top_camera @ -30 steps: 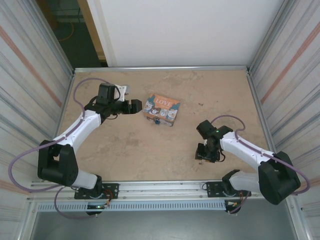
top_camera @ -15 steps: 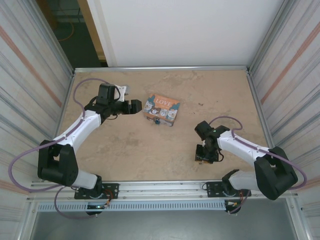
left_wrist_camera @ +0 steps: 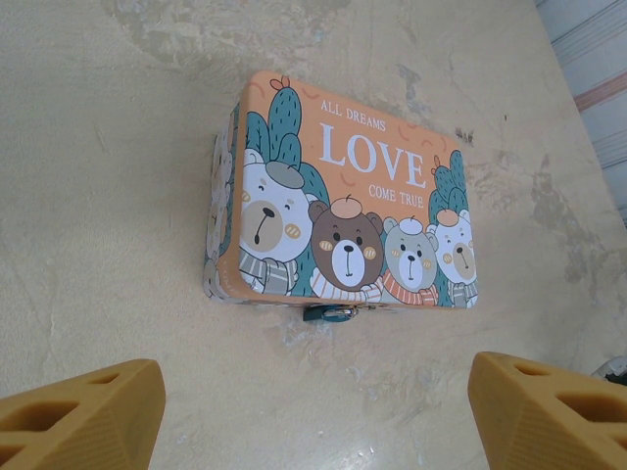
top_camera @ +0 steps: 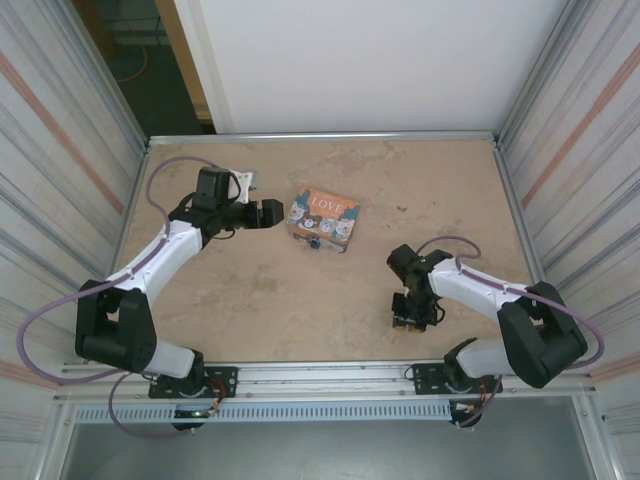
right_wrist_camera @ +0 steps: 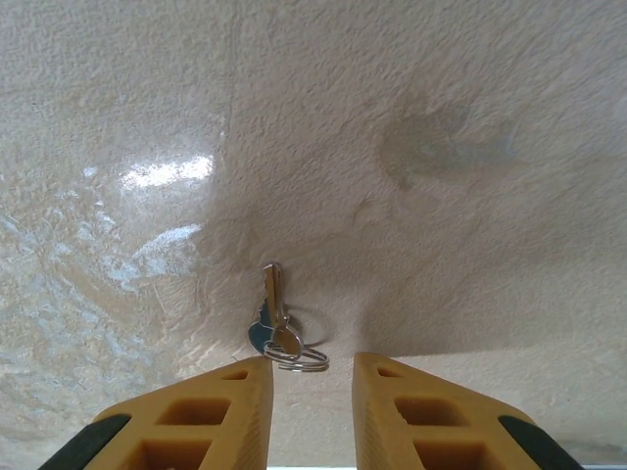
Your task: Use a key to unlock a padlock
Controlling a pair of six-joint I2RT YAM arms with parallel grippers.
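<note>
Open tabletop [top_camera: 300, 300] all round, box [left_wrist_camera: 343, 215] mid-table, padlock [left_wrist_camera: 330, 313] at its front, walls [top_camera: 70, 150] hemming sides.

The box [top_camera: 323, 220] is set on the desk [top_camera: 250, 290], toward its far middle, and the padlock [top_camera: 316, 244] is found against the box's near side. The left gripper [top_camera: 272, 213] is placed just left of the box. The key [right_wrist_camera: 274, 294] is laid flat near the desk's front right, just ahead of the jaws of the right gripper [right_wrist_camera: 312, 392].

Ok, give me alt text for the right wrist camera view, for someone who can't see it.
A small key on a metal ring lies on the beige table, just ahead of the right gripper, whose two orange fingers stand a narrow gap apart.
</note>
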